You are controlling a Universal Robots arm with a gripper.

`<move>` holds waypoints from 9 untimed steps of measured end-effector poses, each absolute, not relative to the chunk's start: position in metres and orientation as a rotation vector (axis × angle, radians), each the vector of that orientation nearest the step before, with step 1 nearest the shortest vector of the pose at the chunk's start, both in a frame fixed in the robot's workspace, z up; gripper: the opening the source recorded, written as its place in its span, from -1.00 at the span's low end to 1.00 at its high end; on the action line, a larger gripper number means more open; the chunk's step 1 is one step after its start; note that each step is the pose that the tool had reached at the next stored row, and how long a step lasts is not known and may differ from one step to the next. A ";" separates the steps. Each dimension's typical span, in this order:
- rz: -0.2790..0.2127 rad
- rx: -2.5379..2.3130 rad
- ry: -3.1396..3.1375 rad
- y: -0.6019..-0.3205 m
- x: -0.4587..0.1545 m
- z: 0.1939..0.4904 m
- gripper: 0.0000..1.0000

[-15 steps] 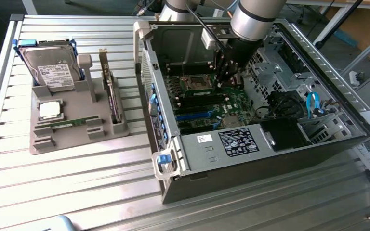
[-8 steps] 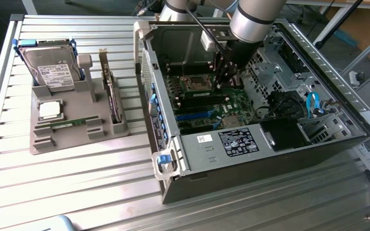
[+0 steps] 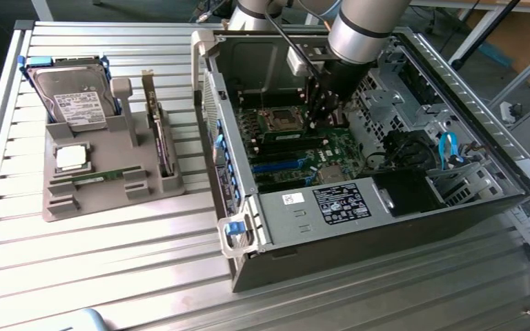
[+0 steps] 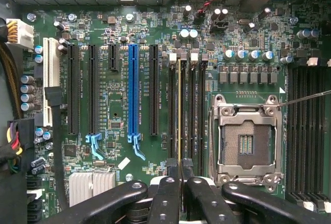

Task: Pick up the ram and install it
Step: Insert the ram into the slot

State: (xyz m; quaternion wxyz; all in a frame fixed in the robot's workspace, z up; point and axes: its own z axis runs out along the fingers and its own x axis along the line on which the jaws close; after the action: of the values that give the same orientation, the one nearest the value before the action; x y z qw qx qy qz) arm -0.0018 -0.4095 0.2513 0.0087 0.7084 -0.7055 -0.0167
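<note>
The hand (image 4: 179, 175) has its black fingers (image 4: 166, 188) pressed close together on the ram (image 4: 179, 110), seen edge-on as a thin yellow-green line. The ram runs along one of the black memory slots (image 4: 192, 110) on the green motherboard (image 4: 119, 97); whether it is seated cannot be told. Just beside those slots is the empty processor socket (image 4: 247, 141) in its silver frame. On the ram's other side run black expansion slots (image 4: 153, 89), a blue slot (image 4: 133, 89) and a white slot (image 4: 50, 79).

The ribbed table (image 3: 108, 262) is bare metal, the tray (image 3: 99, 200) probably matt plastic, the motherboard (image 4: 116, 100) glossy.
</note>
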 end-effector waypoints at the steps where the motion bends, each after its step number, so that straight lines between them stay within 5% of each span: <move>1: -0.052 2.214 -2.205 -0.410 -0.002 0.251 -0.76; 9: -0.052 2.213 -2.204 -0.412 -0.002 0.251 -0.76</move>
State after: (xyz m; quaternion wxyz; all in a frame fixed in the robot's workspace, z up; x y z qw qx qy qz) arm -0.0018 -0.4121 0.2513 0.0086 0.7084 -0.7055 -0.0167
